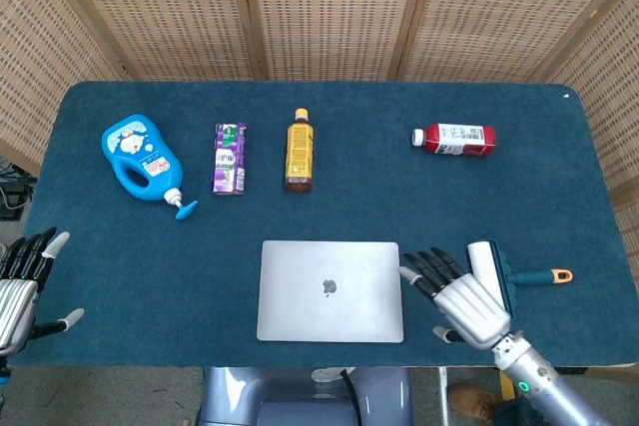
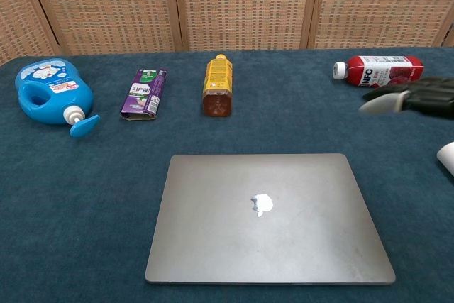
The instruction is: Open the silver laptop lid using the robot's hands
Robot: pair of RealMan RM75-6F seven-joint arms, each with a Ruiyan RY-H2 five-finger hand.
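The silver laptop (image 1: 330, 289) (image 2: 268, 216) lies closed and flat near the table's front edge, logo up. My right hand (image 1: 461, 300) hovers just right of the laptop, fingers spread and empty, its fingertips (image 1: 414, 268) close to the laptop's right edge. In the chest view that right hand (image 2: 418, 98) shows at the right border, above the table. My left hand (image 1: 22, 284) stays off the table's left front corner, fingers apart, holding nothing.
A lint roller (image 1: 492, 276) lies right of my right hand. Along the back of the blue table (image 1: 349, 207) lie a blue detergent jug (image 1: 140, 157), a purple pack (image 1: 229, 158), an amber bottle (image 1: 299, 150) and a red bottle (image 1: 454, 139).
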